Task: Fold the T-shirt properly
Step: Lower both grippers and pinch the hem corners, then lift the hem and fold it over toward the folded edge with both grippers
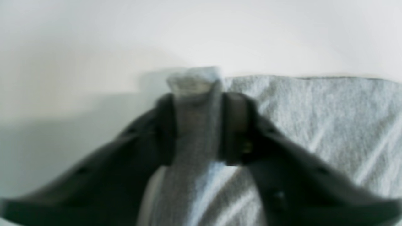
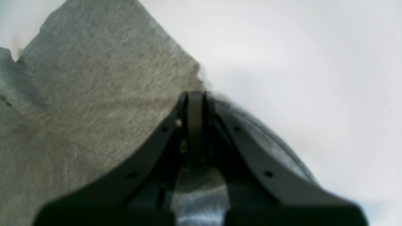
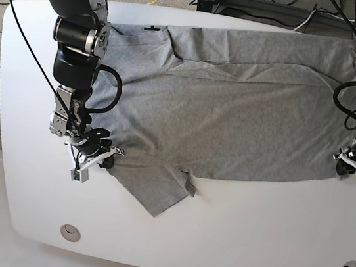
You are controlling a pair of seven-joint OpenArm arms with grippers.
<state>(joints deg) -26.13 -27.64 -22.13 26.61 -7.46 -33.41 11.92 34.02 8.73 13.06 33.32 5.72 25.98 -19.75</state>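
In the left wrist view, the left gripper [image 1: 198, 125] is closing on a bunched corner of the T-shirt [image 1: 314, 125], jaws around the grey fabric at the shirt's edge.

In the right wrist view, the right gripper [image 2: 195, 125] is pressing its jaws together, cloth of the T-shirt [image 2: 94, 110] apparently nipped between them beside the sleeve.

In the base view, the T-shirt [image 3: 233, 115] is lying spread across the table [image 3: 249, 243], both claws at its near edge at opposite ends. The grasping step seems nearly done; next, both arms should be lifting together and carrying that edge across the shirt.
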